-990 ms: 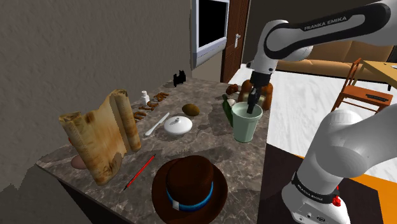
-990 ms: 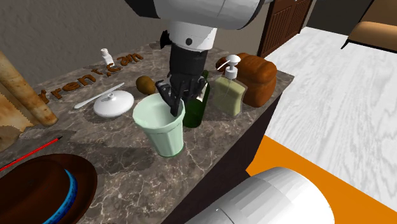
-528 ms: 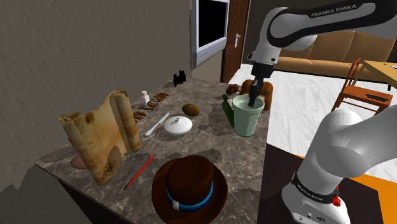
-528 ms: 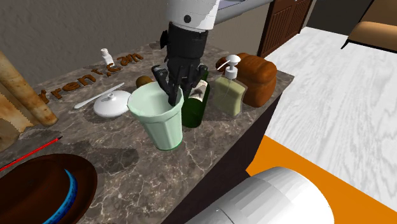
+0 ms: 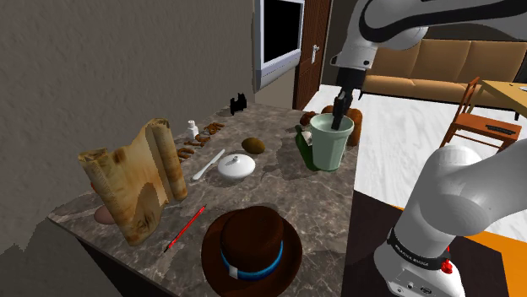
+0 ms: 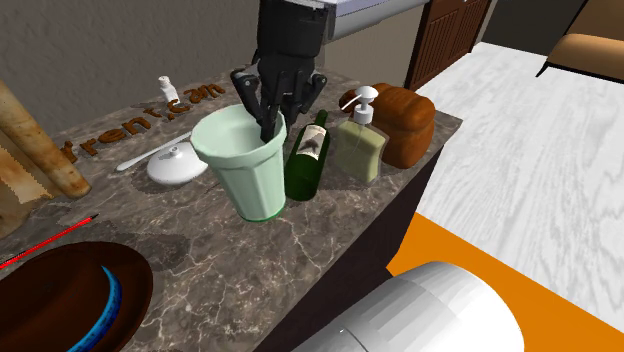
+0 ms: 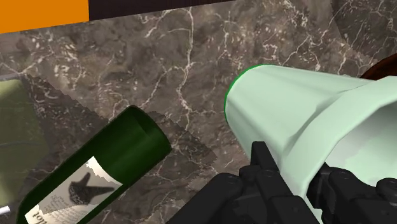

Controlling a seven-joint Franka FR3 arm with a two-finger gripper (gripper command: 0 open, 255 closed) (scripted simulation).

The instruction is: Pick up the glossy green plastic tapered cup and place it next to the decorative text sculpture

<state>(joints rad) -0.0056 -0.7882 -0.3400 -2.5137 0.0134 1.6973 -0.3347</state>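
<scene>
Second exterior view: the pale green tapered cup [image 6: 243,165] hangs clear of the marble table [image 6: 320,250], a shadow under its base, where a second ago it stood on the stone. The pincer [image 6: 268,125] is clenched on the cup's rim, one finger inside and one outside, and the cup tilts a little beneath it. I judge the pick done and the carry about to begin.

The dark green wine bottle [image 6: 306,160] lies just beside the pincer, nearly touching the cup's wall, with the soap dispenser [image 6: 358,145] beyond it. That side is tight. The brown text sculpture [image 6: 130,125] lies well apart on the pincer's far side, past the white lidded dish [image 6: 180,163] and the spoon [image 6: 155,150]. Bare stone by the letters gives room. The cup probably needs more height to pass over the dish.
</scene>
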